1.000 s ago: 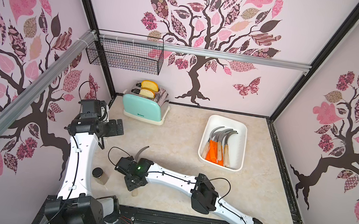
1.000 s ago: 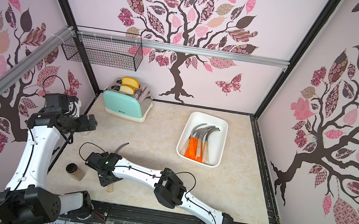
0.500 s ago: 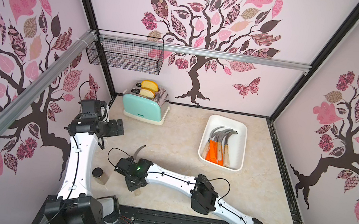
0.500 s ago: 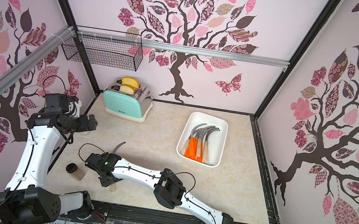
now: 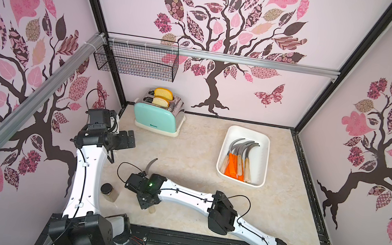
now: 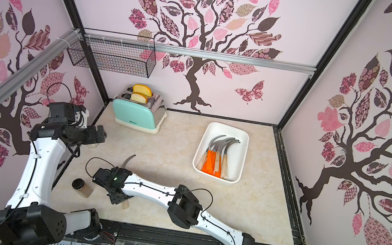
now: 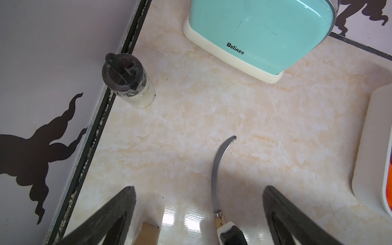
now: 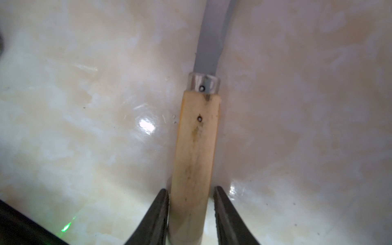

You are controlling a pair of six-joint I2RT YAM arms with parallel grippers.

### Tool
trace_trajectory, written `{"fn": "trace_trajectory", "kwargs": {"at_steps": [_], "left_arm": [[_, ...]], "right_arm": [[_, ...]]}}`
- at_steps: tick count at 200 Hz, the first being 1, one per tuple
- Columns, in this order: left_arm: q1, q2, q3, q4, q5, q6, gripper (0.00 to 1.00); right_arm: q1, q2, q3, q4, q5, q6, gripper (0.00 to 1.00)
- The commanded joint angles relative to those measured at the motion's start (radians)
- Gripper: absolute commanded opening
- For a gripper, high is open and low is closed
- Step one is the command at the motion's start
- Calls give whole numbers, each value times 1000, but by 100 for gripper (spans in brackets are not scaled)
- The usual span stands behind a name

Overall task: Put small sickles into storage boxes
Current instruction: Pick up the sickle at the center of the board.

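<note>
One small sickle with a pale wooden handle [image 8: 197, 148] lies flat on the table near the front left, its grey blade [image 5: 152, 165] [image 6: 129, 161] [image 7: 218, 167] curving away from the arm. My right gripper [image 8: 191, 191] [image 5: 148, 201] sits low over the handle's rear half, its black fingers closed in against both sides. The white storage box [image 5: 247, 130] [image 6: 229, 126] stands at the back right and holds several sickles [image 5: 238, 160] with orange and wooden handles. My left gripper [image 7: 198, 188] [image 5: 130, 140] hovers open and empty at the left, above the table.
A mint toaster [image 5: 157, 119] with bread stands at the back left. A small jar [image 5: 109, 192] sits close to the right wrist, and a black-lidded jar [image 7: 129, 82] stands by the left wall. A black wire basket [image 5: 136, 60] hangs on the back rail.
The right gripper's jaws have narrowed onto the wooden handle. Both arms stay where they were, but the sickle has turned slightly.
</note>
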Motion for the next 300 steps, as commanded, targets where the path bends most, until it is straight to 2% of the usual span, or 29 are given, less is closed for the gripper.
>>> {"fn": "trace_trajectory", "kwargs": {"at_steps": [1, 41, 166, 300], "left_arm": [[6, -4, -5, 9, 14, 3, 98], [6, -6, -1, 7, 12, 5, 98], [8, 14, 34, -2, 37, 2, 98], [8, 50, 80, 1, 57, -12, 98]], "right_arm": [[5, 76, -5, -67, -8, -7, 36], [6, 75, -5, -68, -2, -6, 23], [2, -2, -82, 1, 17, -28, 4], [-48, -193, -286, 53, 26, -81, 1]]}}
